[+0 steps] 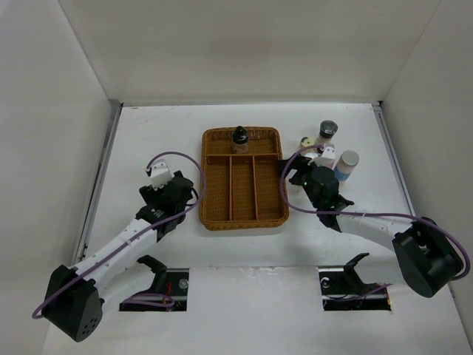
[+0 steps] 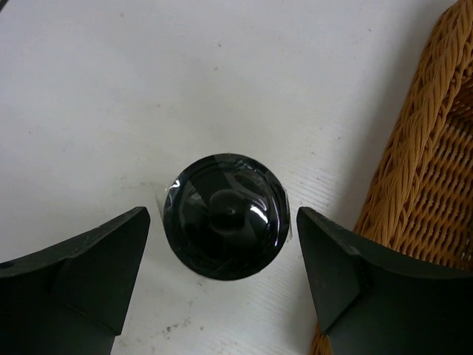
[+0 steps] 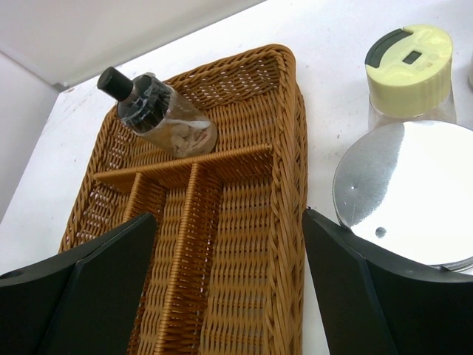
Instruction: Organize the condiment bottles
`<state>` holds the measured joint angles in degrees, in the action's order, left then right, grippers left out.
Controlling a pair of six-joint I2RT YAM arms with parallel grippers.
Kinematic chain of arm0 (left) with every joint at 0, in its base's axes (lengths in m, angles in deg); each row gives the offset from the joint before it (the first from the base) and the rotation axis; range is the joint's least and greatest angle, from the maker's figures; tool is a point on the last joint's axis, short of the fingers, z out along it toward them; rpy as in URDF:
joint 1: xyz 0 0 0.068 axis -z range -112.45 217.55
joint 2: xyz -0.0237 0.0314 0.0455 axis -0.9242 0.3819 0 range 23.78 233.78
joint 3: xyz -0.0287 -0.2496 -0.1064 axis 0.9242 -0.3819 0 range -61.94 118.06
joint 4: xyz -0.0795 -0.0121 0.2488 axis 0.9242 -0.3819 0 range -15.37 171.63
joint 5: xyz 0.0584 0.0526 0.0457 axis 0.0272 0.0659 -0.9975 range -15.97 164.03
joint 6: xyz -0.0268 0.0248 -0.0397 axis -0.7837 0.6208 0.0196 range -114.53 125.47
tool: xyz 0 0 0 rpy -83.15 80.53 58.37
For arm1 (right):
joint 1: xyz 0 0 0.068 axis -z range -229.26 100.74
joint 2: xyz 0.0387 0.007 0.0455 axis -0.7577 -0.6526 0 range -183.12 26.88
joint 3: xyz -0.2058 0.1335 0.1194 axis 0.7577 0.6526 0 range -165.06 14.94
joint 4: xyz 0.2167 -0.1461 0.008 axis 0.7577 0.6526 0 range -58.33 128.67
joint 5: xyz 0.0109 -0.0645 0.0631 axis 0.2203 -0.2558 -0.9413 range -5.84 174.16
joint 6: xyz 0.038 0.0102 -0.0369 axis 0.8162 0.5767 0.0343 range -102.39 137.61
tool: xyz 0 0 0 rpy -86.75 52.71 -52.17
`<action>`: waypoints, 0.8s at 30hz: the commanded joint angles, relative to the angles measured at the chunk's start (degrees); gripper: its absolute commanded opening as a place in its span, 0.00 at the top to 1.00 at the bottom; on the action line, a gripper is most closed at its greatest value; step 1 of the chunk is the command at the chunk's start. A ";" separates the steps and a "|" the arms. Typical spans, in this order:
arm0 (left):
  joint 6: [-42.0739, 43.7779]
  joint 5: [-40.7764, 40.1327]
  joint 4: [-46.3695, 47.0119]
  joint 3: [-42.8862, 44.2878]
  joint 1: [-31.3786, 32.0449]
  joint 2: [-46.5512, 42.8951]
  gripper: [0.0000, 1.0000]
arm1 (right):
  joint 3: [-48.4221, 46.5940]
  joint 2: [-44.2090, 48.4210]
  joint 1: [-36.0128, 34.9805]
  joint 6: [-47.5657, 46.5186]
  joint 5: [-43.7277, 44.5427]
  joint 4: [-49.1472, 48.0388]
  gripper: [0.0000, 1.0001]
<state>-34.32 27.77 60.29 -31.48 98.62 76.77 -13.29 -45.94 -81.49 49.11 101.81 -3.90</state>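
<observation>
Overhead rear view, two close downward wrist views, common wicker tray (image 1: 267,188).

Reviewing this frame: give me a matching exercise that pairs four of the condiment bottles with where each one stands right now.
Things
1. black-nozzle bottle
2. glossy black-capped bottle
3. yellow-capped jar
4. silver-lidded jar

Places
A. on the table right of the wicker tray, close beside one finger of the right pincer
B. in the tray's wide far compartment
C. on the table, between the open fingers of the left pincer
D. right of the tray, just beyond jar 4 in the right wrist view

Pairs: 1-B, 2-C, 3-D, 4-A
</observation>
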 commanded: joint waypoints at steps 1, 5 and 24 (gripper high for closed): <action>2.69 0.73 8.14 -1.19 -1.23 0.88 0.23 | -1.92 -0.40 -0.42 -0.57 1.16 -2.05 0.13; 4.19 1.79 10.09 -0.93 -2.29 2.47 0.40 | -1.92 -0.48 -0.42 -0.66 1.16 -2.05 0.13; 19.40 9.07 28.20 35.43 2.02 29.24 0.55 | -2.09 -0.83 -0.77 -0.92 1.33 -2.05 0.13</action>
<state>-17.64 33.04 80.62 -2.30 100.61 100.99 -13.37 -46.40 -81.95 48.87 102.01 -3.90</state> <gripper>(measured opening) 0.607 0.869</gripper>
